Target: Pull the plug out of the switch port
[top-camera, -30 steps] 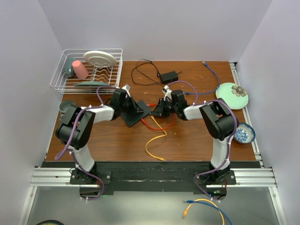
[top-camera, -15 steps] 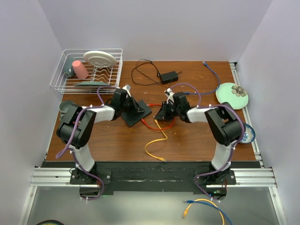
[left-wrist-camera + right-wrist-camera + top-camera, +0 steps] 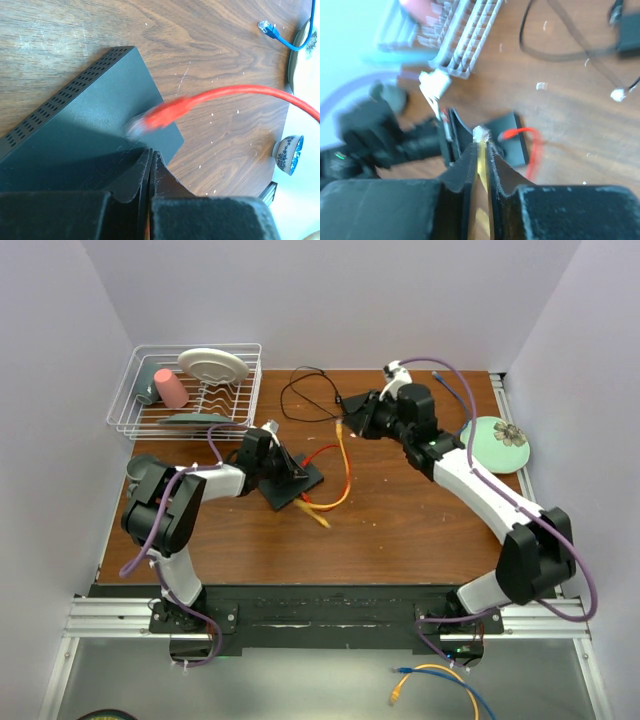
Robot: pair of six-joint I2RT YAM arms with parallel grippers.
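The flat black switch box (image 3: 300,483) lies at the table's centre-left. My left gripper (image 3: 275,462) is shut, its tips resting on the box's top (image 3: 100,120). My right gripper (image 3: 345,423) is raised toward the back, well clear of the box, and shut on the clear plug of the yellow cable (image 3: 347,475). That plug shows between the fingers in the right wrist view (image 3: 481,134). The cable hangs down to the table. A red cable (image 3: 318,454) still reaches the box's right edge, its plug (image 3: 162,114) blurred. The socket row itself is hidden.
A wire dish rack (image 3: 185,390) with a pink cup and a white plate stands at the back left. A black adapter (image 3: 358,402) with a thin cord lies at the back centre. A blue cable (image 3: 450,390), green plate (image 3: 495,443) and patterned bowl (image 3: 522,525) are on the right.
My right gripper has swung from the switch's right edge up and back. It carries the yellow plug and drags the yellow cable off the table. The left gripper has stayed on the box.
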